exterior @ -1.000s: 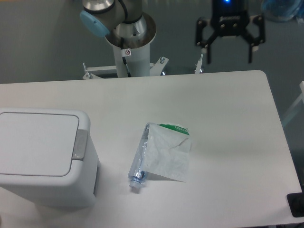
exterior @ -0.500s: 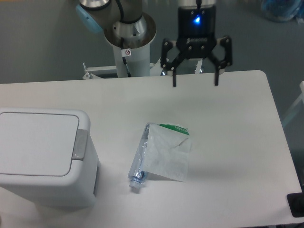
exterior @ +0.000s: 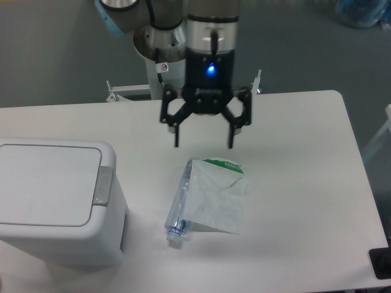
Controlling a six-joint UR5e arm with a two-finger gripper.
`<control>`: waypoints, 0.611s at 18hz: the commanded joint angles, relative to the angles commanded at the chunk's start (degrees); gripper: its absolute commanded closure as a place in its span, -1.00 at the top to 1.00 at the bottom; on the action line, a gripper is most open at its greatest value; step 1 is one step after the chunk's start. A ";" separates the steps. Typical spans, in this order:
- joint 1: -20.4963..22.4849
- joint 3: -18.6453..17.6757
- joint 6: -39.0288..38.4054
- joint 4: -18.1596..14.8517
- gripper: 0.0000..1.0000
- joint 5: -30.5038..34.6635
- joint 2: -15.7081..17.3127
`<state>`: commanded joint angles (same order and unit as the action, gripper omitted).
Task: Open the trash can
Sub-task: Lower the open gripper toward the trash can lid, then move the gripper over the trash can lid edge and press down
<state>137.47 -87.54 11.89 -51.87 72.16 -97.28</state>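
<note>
Pincer (exterior: 204, 145) spread wide and holding nothing, moving high above the table behind the paper bag (exterior: 215, 196) mid-desk (exterior: 293, 159), with the trash can (exterior: 56, 201) lid-down at the left edge, well apart.

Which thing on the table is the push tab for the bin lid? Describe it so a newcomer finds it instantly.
Start at the trash can, the big white box at the table's left edge. The push tab is the narrow grey strip on the right edge of its flat lid. It is the can's only grey part, unlike the white-and-green paper bag beside it.
</note>
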 joint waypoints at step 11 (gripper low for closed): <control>-5.28 1.76 -5.12 2.57 1.00 0.09 -4.76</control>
<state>132.19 -85.78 6.77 -49.31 72.25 -102.04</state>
